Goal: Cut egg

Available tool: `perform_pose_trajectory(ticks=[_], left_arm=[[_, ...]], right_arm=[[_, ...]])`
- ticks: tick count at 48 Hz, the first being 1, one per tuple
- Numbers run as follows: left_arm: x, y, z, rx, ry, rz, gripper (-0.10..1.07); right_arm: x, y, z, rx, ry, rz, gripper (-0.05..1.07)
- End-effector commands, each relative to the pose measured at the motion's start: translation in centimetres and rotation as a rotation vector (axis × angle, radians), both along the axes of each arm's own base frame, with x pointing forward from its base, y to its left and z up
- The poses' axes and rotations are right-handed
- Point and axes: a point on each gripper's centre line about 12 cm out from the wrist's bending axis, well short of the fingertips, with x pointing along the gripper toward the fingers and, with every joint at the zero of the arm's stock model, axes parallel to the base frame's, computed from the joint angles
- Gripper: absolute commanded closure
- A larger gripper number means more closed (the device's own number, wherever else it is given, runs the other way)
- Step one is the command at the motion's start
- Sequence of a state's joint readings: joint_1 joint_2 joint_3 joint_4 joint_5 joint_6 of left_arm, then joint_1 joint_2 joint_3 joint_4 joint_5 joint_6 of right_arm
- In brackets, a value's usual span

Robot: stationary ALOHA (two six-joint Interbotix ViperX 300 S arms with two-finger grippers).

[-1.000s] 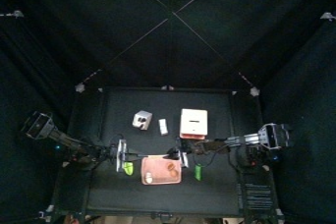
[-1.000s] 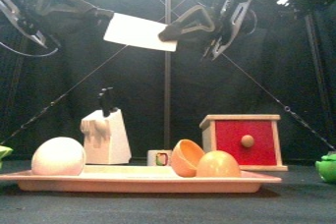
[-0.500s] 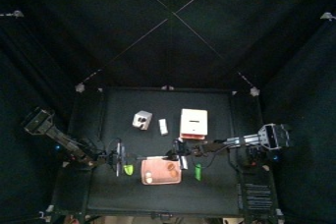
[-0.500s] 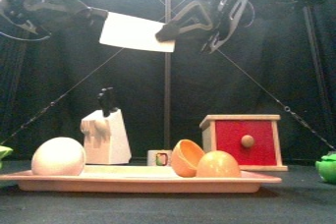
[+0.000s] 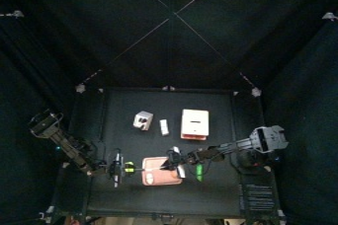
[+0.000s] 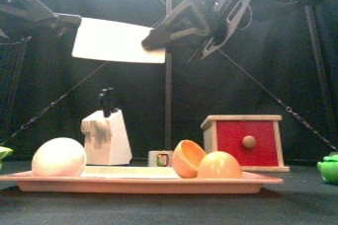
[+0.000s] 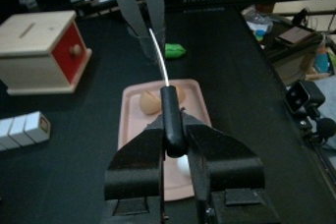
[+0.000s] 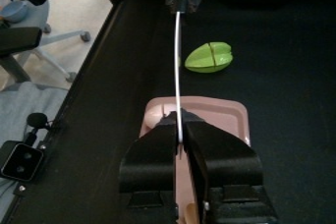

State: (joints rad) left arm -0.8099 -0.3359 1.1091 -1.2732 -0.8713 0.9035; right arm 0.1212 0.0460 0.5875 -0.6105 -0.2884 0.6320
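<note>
The egg (image 6: 58,157), a whitish rounded lump, lies at the left end of the salmon-pink board (image 6: 138,178). High above the board hangs a knife with a broad white blade (image 6: 119,39), held at both ends. My left gripper (image 7: 174,132) is shut on its black end, the blade's thin edge (image 7: 160,66) running away from the jaws. On the blade's other end my right gripper (image 8: 178,120) is shut, at the blade's right side (image 6: 175,32) in the front view. From above, only the right gripper is over the board (image 5: 161,171).
Two orange rounded pieces (image 6: 201,160) lie on the board's right part. A red box with a white top (image 6: 246,141) and a white knife block (image 6: 106,135) stand behind. Green lumps (image 5: 199,170) lie on the table at either side of the board.
Both arms have carried the knife toward the table's front edge. In the front view the blade has shifted left and looms larger.
</note>
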Motion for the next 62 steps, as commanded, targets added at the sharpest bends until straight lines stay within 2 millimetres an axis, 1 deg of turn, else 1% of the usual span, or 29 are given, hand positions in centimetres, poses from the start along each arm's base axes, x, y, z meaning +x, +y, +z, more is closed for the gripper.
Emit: perform_pose_trajectory(ticks=[1,8,16,23,27,31,40,54,62], left_arm=[[0.3,-1.1,-0.4,-0.010,0.016,-0.006,0.56],[0.1,-2.3,-1.5,-0.019,0.054,-0.018,0.56],[-0.6,-3.3,-3.1,-0.035,0.113,-0.011,0.56],[-1.0,-2.9,-4.0,-0.046,0.156,0.030,0.56],[-1.2,-2.6,-4.2,-0.048,0.167,0.043,0.56],[-1.2,-2.8,-4.2,-0.056,0.168,0.043,0.56],[-1.2,-2.9,-4.3,-0.061,0.180,0.038,0.56],[-1.2,-3.0,-4.4,-0.066,0.187,0.032,0.56],[-1.3,-3.2,-4.8,-0.067,0.207,0.027,0.56]], right_arm=[[1.0,0.9,1.7,0.018,-0.047,0.013,0.66],[1.9,1.7,0.7,0.024,-0.031,0.023,0.66],[3.2,2.3,-0.7,0.021,-0.007,0.030,0.67],[4.2,2.2,-1.7,0.015,0.013,0.023,0.67],[4.6,2.2,-2.0,0.013,0.018,0.019,0.67],[4.8,2.1,-2.2,0.013,0.021,0.016,0.67],[4.9,2.1,-3.1,0.011,0.050,0.008,0.67],[5.3,1.9,-3.8,0.002,0.078,-0.013,0.67],[5.5,1.9,-4.1,-0.002,0.087,-0.017,0.67]])
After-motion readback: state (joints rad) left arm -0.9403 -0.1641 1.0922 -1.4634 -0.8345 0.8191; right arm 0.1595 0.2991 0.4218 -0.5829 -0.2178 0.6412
